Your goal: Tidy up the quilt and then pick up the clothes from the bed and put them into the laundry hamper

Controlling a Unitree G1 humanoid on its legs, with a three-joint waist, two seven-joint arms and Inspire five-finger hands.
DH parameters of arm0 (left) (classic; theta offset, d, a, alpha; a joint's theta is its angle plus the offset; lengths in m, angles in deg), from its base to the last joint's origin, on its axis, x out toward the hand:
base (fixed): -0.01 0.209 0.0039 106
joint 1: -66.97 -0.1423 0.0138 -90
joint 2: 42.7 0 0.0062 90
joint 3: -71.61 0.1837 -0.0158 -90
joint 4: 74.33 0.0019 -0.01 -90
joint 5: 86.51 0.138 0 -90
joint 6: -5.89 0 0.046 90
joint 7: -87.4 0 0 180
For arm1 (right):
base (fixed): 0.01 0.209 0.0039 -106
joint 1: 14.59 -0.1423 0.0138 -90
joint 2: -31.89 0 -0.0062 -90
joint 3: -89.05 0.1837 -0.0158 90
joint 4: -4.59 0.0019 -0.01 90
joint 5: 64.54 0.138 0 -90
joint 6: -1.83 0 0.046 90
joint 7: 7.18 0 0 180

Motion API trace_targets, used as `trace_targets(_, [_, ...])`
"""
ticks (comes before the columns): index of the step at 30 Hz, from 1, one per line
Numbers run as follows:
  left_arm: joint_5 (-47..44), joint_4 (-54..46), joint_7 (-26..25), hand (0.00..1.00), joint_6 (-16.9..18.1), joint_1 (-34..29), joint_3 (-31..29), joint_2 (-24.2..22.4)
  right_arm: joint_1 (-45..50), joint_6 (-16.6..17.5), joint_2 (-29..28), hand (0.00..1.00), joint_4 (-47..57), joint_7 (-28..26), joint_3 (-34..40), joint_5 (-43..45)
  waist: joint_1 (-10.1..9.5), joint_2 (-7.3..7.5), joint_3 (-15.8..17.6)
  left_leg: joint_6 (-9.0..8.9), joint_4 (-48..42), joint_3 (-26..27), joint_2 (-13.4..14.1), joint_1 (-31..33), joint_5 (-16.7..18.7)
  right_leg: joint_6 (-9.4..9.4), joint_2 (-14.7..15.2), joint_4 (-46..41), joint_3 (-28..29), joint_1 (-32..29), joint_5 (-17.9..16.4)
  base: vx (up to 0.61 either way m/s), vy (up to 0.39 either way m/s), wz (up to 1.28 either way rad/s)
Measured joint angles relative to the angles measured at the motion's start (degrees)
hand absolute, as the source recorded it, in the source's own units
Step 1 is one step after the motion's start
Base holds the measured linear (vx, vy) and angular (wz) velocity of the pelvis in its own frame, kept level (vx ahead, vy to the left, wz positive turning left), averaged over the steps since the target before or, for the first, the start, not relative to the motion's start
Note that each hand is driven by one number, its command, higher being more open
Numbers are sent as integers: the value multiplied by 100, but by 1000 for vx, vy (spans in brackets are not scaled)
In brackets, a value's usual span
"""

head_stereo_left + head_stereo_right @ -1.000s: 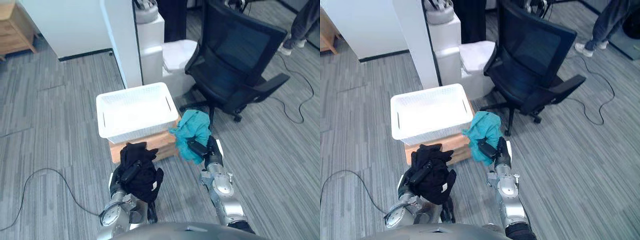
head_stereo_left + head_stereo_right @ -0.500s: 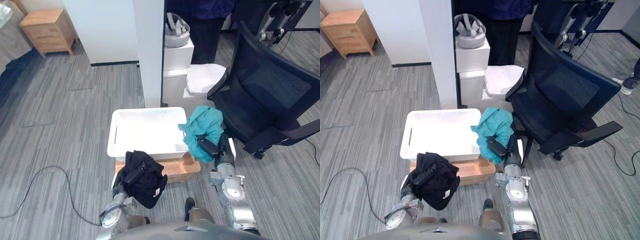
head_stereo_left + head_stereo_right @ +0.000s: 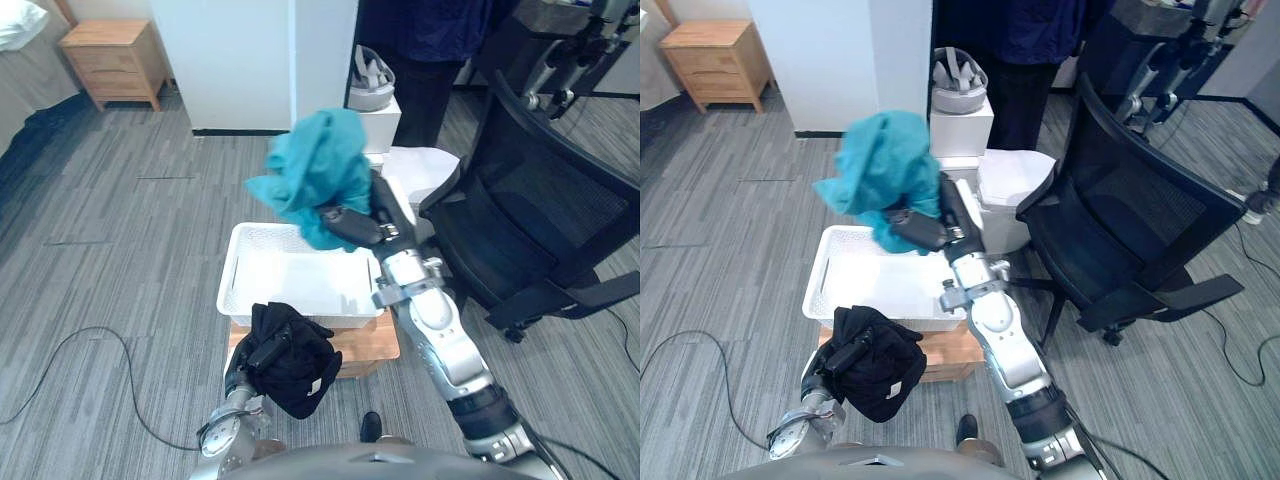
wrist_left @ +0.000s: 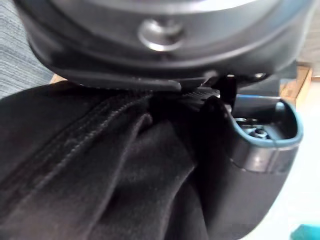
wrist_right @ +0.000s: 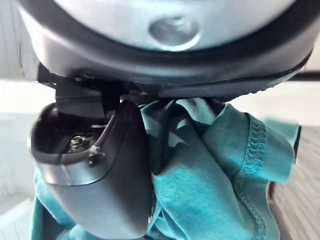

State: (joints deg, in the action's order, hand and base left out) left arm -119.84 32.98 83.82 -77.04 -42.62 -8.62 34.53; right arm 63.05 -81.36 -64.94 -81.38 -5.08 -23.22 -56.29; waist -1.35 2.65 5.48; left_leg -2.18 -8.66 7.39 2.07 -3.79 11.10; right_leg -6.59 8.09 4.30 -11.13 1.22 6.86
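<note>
Two bundles clutched: teal cloth point(image 3: 315, 165), right robot hand point(image 3: 350, 226); black cloth point(image 3: 298, 370), left robot hand point(image 3: 263, 351).

We've got the hamper point(image 3: 226, 292) sitting on a wooden crate point(image 3: 366, 346), office chair point(image 3: 530, 220) to its right, nightstand point(image 3: 115, 58) far back left. Right hand point(image 3: 350, 226) holds a shirt point(image 3: 315, 165) above the hamper's far side; left hand point(image 3: 266, 351) holds a clothing bundle point(image 3: 302, 368) before the crate.

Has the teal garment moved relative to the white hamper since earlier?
Yes: the right hand lifted the teal garment from the white hamper's right edge to above it.
</note>
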Motion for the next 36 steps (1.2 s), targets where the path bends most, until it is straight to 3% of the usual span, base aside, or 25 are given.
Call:
trace_targets(7, [-225, -947, 10, 0, 30, -40, 99, 101, -487, -60, 24, 0, -2451, 131, 264, -7, -122, -5, 67, 40, 4, -535, -170, 445, -218, 27, 141, 10, -508, -89, 15, -74, -25, 43])
trace_targets(12, [-293, -1596, 232, 0, 81, -34, 115, 232, -1084, -235, 295, 0, -3680, 440, 892, -12, -320, -228, 498, 43, 163, -897, -253, 639, -468, 31, 216, 10, -911, -120, 32, -67, -23, 40])
trace_targets(16, [-454, -1628, 290, 0, 130, -35, 133, 280, -1573, -263, 498, 0, -4243, 733, 1198, -131, -399, -289, 650, 19, 283, -977, -255, 752, -603, 33, 222, 9, -1033, -238, 35, -24, -13, 16])
trace_targets(17, [-454, -1628, 293, 0, 130, -32, 162, 287, -1614, -263, 540, 100, -4278, 772, 1246, -150, -401, -289, 678, 5, 298, -984, -257, 758, -622, 33, 227, 10, -1064, -240, 35, 9, -5, 13])
trace_targets(27, [-494, -2118, 457, 0, 138, 16, 620, 351, -1574, -311, 687, 100, -4363, 1008, 1286, -2900, -323, -286, 691, -18, 290, -775, -270, 722, -625, 34, 269, 11, -961, -243, 35, -8, 16, -1])
trace_targets(31, [-535, -2449, 457, 0, 155, 204, 466, 449, -1215, -406, 689, 100, -3854, 1018, 1295, -3045, -284, -277, 696, -26, 290, -591, -205, 626, -588, 34, 249, 11, -781, -230, 35, -65, -7, -21])
trace_targets(36, [-700, -2717, 432, 0, 236, 519, -245, 449, -931, -424, 775, 100, -2754, 1008, 1496, -3034, -59, -251, 704, -46, 237, -321, -86, 505, -474, 51, 149, 10, -557, -186, 50, -59, -30, -26])
